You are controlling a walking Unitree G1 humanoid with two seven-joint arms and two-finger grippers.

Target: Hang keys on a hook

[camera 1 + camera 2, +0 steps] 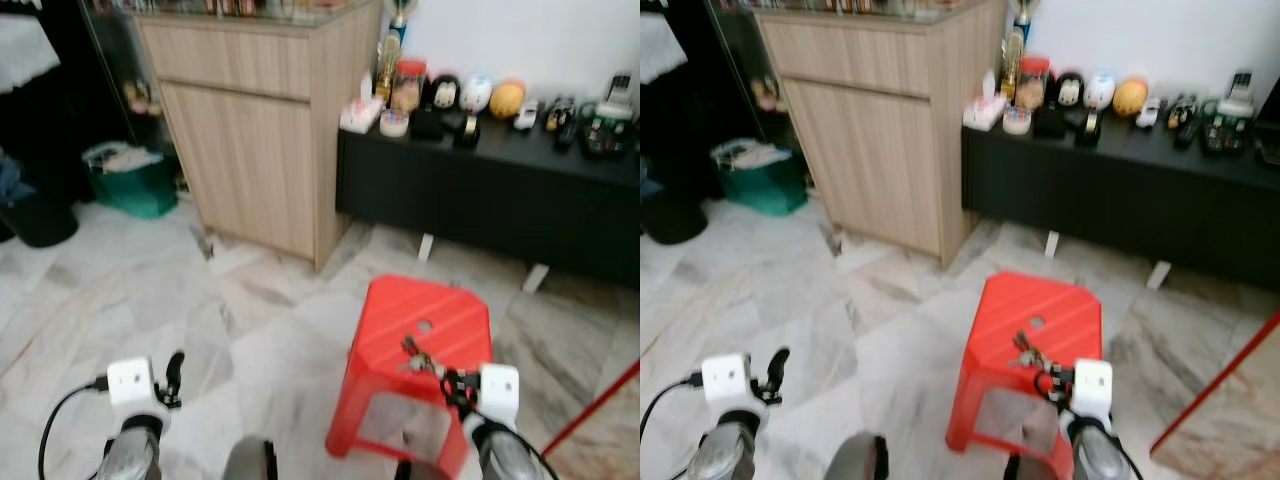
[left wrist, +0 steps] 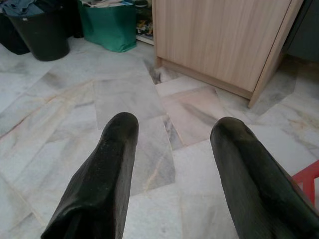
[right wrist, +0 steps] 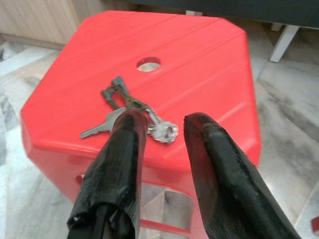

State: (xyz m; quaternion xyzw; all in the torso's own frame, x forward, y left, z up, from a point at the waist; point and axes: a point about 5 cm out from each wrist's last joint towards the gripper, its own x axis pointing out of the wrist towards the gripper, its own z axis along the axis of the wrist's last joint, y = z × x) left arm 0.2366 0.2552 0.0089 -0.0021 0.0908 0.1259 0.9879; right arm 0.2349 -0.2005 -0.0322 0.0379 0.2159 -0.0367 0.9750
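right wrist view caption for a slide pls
Open right gripper poised over keys lying on the red stool.

The keys [image 3: 130, 110] lie on the stool [image 1: 420, 330]; the cabinet [image 1: 250, 130] stands far left, the table [image 1: 500, 190] far right.

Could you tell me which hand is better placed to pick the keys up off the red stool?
The right hand. It is open and right over the keys on the red stool. The left hand is off to the side of the stool, above the marble floor.
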